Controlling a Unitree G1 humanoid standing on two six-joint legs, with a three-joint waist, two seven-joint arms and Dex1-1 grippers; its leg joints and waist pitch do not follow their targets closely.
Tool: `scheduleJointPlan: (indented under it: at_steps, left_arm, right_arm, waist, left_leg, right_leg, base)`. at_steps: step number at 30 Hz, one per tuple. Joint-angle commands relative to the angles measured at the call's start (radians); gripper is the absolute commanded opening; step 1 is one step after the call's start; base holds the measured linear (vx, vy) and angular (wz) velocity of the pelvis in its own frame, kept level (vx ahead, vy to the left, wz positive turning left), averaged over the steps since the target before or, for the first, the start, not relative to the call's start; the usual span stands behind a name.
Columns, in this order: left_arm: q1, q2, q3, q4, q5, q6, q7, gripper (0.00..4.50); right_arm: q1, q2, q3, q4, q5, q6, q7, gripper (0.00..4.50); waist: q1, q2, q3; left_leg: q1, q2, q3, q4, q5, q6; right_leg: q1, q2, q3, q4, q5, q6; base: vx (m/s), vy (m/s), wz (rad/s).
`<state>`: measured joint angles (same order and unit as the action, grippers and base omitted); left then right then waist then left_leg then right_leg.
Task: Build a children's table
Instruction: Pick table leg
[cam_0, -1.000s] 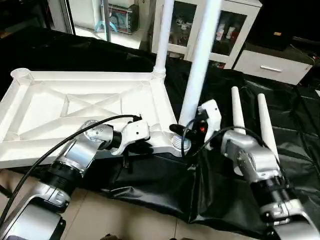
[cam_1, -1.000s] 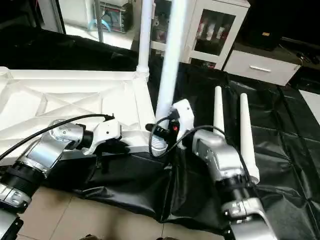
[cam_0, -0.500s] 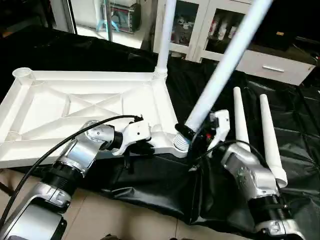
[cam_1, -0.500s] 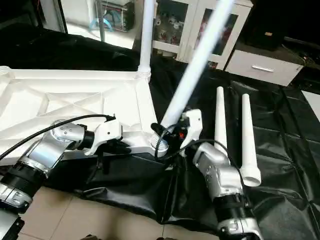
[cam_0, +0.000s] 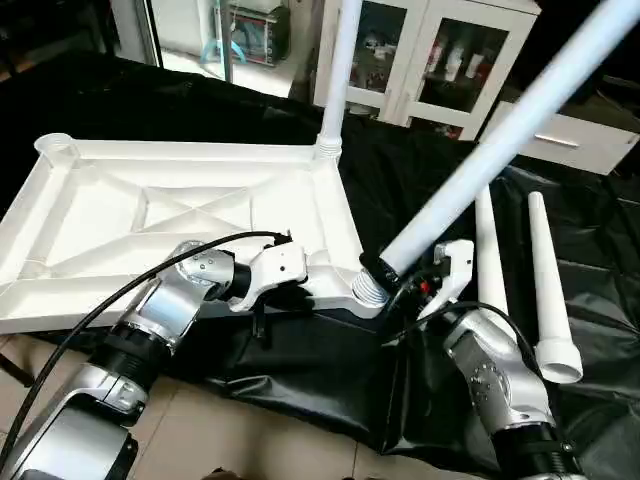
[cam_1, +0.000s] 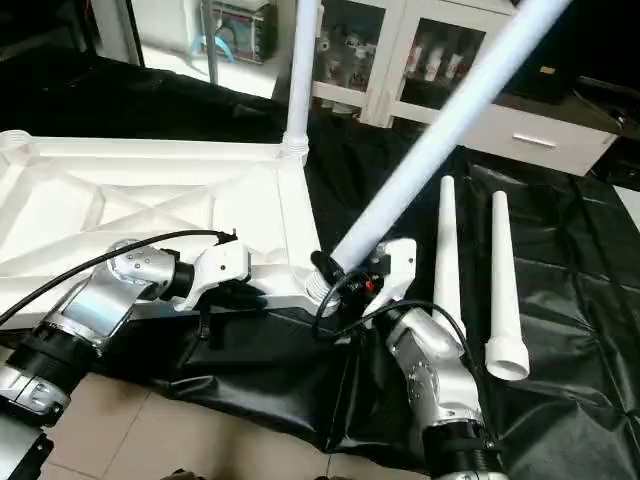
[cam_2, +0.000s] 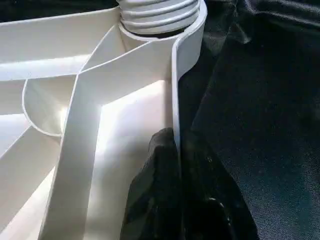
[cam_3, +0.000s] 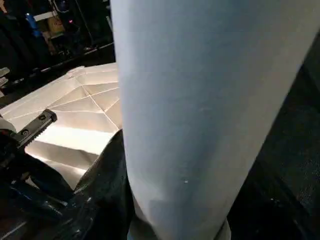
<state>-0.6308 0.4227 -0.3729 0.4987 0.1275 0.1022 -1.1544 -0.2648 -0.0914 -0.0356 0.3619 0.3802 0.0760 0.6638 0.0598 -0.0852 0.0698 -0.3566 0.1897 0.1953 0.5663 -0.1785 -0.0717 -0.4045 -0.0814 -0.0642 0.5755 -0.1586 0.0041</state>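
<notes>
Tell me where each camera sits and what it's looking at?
Head eyes: look down at the tabletop and both silver forearms.
Left wrist: looks along the left gripper, shut on the tabletop's rim.
Right wrist: looks along the right gripper, gripping the tilted leg.
Shared: both wrist views show the ribbed tabletop.

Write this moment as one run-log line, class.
left gripper: shut on tabletop rim | right gripper: holds leg tilted at near corner socket | one leg upright | two legs lying on black cloth
</notes>
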Motion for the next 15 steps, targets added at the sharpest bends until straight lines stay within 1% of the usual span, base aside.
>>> scheduleJointPlan:
  at_steps: [1,3,4,5,8,10,11,12,13,14,15]
  left_arm:
    - [0.015,-0.011,-0.033,0.046,0.029,0.011,0.019,0.0]
    - [0.011,-0.011,-0.032,0.052,0.031,0.009,0.021,0.0]
    - [0.009,-0.012,-0.031,0.055,0.031,0.009,0.022,0.0]
    - [0.009,-0.012,-0.031,0.055,0.031,0.009,0.022,0.0]
    - [0.005,-0.012,-0.03,0.064,0.033,0.005,0.026,0.0]
    - [0.005,-0.012,-0.029,0.066,0.033,0.005,0.027,0.0]
    - [0.006,-0.012,-0.029,0.065,0.033,0.005,0.028,0.0]
    - [0.006,-0.012,-0.029,0.065,0.033,0.005,0.028,0.0]
    - [0.006,-0.011,-0.028,0.065,0.033,0.005,0.029,0.0]
    - [0.006,-0.011,-0.027,0.065,0.032,0.005,0.029,0.0]
    - [0.007,-0.011,-0.027,0.065,0.032,0.006,0.029,0.0]
  right_arm:
    - [0.033,-0.017,0.01,0.038,-0.041,0.001,0.001,1.91]
    - [0.044,-0.039,0.048,0.053,-0.092,-0.052,0.012,1.91]
    - [0.047,-0.048,0.061,0.06,-0.11,-0.067,0.019,1.91]
    - [0.047,-0.048,0.061,0.06,-0.11,-0.067,0.019,1.91]
    - [0.045,-0.061,0.077,0.075,-0.134,-0.092,0.028,1.91]
    - [0.047,-0.067,0.082,0.079,-0.142,-0.106,0.036,1.91]
    - [0.048,-0.068,0.083,0.08,-0.143,-0.11,0.038,1.91]
    - [0.048,-0.068,0.083,0.08,-0.143,-0.11,0.038,1.91]
    - [0.049,-0.071,0.086,0.084,-0.147,-0.114,0.039,1.91]
    - [0.048,-0.073,0.089,0.088,-0.149,-0.116,0.04,1.91]
    - [0.048,-0.075,0.09,0.09,-0.15,-0.117,0.04,1.91]
  waist:
    - [-0.011,0.009,-0.027]
    - [-0.01,0.008,-0.026]
    - [-0.01,0.005,-0.024]
    - [-0.01,0.006,-0.025]
    - [-0.012,0.003,-0.023]
    - [-0.014,0.004,-0.021]
    - [-0.015,0.003,-0.021]
    - [-0.017,0.003,-0.022]
    - [-0.018,0.0,-0.023]
    - [-0.018,0.002,-0.024]
    - [-0.019,0.003,-0.023]
  left_leg:
    - [0.018,0.051,-0.037,-0.09,-0.475,-0.02]
    - [0.018,0.05,-0.038,-0.09,-0.476,-0.019]
    - [0.02,0.05,-0.038,-0.09,-0.477,-0.014]
    - [0.022,0.05,-0.038,-0.089,-0.478,-0.013]
    - [0.019,0.051,-0.04,-0.092,-0.485,-0.011]
    - [0.022,0.051,-0.042,-0.092,-0.506,-0.013]
    - [0.022,0.051,-0.043,-0.092,-0.513,-0.014]
    - [0.02,0.051,-0.045,-0.095,-0.514,-0.015]
    - [0.02,0.052,-0.044,-0.096,-0.51,-0.013]
    - [0.019,0.052,-0.045,-0.098,-0.499,-0.012]
    - [0.02,0.053,-0.044,-0.099,-0.497,-0.012]
  right_leg:
    - [-0.002,-0.078,0.049,-0.102,-0.628,-0.09]
    - [-0.002,-0.081,0.049,-0.106,-0.656,-0.081]
    - [-0.005,-0.083,0.049,-0.11,-0.68,-0.072]
    - [-0.006,-0.083,0.049,-0.111,-0.685,-0.071]
    - [-0.005,-0.081,0.048,-0.111,-0.691,-0.069]
    - [-0.008,-0.083,0.047,-0.115,-0.713,-0.066]
    - [-0.007,-0.083,0.045,-0.116,-0.718,-0.064]
    - [-0.004,-0.084,0.044,-0.117,-0.72,-0.061]
    - [-0.003,-0.085,0.044,-0.118,-0.716,-0.061]
    - [0.0,-0.085,0.044,-0.117,-0.7,-0.066]
    - [-0.001,-0.083,0.044,-0.116,-0.682,-0.072]
  base:
    - [0.0,0.0,0.0]
    - [0.0,0.0,0.0]
    - [0.0,0.0,0.0]
    - [0.0,0.0,0.0]
    - [0.0,0.0,0.0]
    - [0.0,0.0,0.0]
    - [0.0,0.0,0.0]
    - [0.0,0.0,0.0]
    - [0.0,0.0,0.0]
    - [0.0,0.0,0.0]
    - [0.0,0.0,0.0]
